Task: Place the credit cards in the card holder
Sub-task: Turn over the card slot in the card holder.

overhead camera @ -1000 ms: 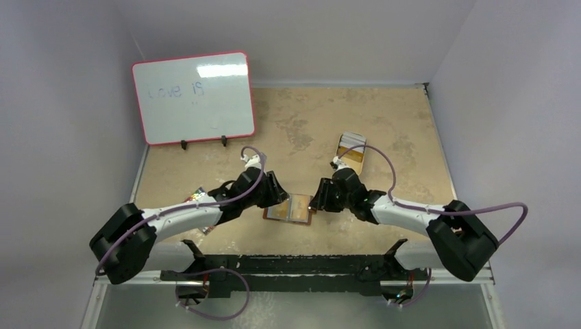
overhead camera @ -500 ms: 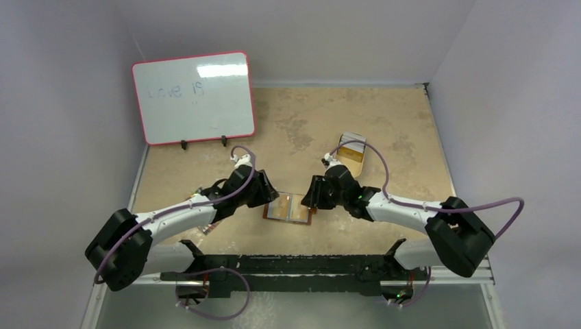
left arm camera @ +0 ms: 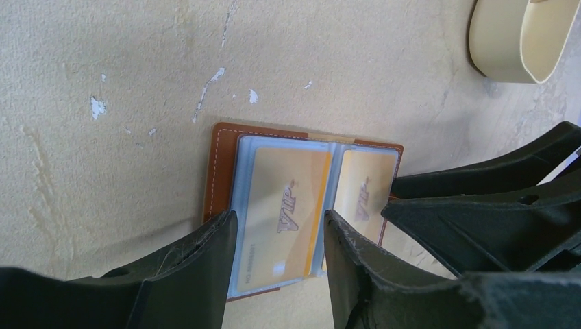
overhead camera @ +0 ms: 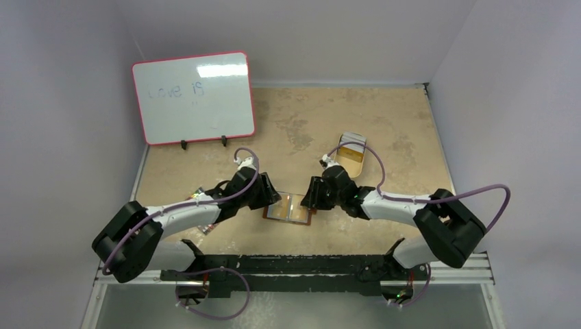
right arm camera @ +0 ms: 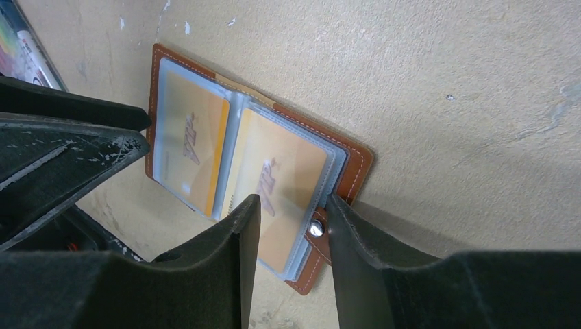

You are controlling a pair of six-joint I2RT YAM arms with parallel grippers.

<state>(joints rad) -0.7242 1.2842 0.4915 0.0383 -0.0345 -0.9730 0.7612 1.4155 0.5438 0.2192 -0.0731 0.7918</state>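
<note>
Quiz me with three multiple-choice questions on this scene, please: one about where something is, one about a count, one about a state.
1. Where on the tan table does the brown leather card holder lie?
A. in a far corner
B. between the left gripper and the right gripper
C. hanging over the near edge

2. How many gold VIP cards show in its clear sleeves?
A. one
B. four
C. two

3. The card holder is:
A. open and flat
B. snapped shut
C. standing on edge

Answers: 1 B, the top view shows it midway between both arms' fingers. 2 C, both wrist views show one card on each page. 3 A, both pages face up and the snap tab is undone.
</note>
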